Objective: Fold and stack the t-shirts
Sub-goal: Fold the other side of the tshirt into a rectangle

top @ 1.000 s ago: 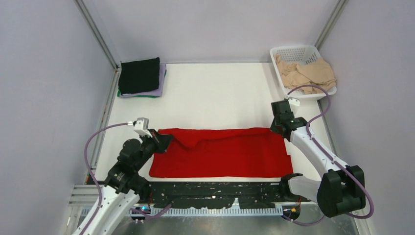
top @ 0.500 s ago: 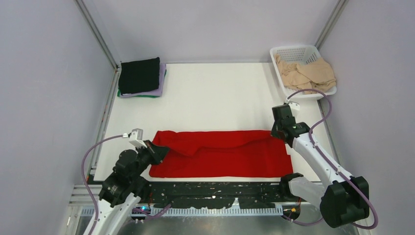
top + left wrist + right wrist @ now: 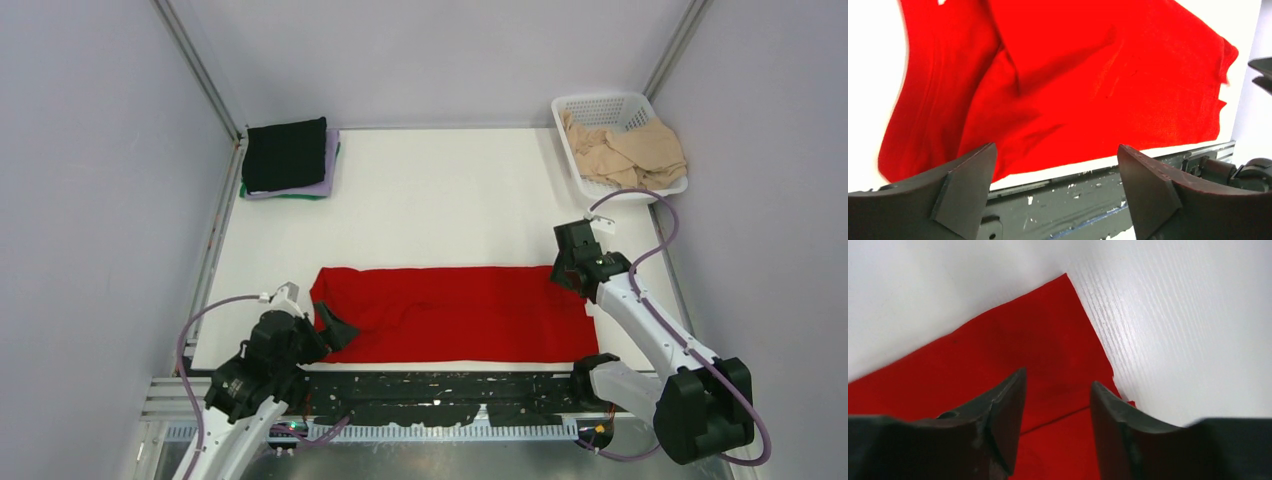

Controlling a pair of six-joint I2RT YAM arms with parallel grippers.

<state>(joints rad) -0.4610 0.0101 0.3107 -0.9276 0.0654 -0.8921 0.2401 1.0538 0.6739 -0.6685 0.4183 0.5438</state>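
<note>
Jaws of the left gripper [image 3: 1055, 150] and right gripper [image 3: 1058, 379] stand parted, empty, at either end of the bright red cloth t-shirt [image 3: 450, 312] lying along the near edge of the white table [image 3: 430, 200]. Its rumpled left end could crease into the next fold.

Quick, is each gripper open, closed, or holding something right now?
Left gripper: open, empty, by the bright red cloth t-shirt.
Right gripper: open, empty, over that shirt's corner.
</note>
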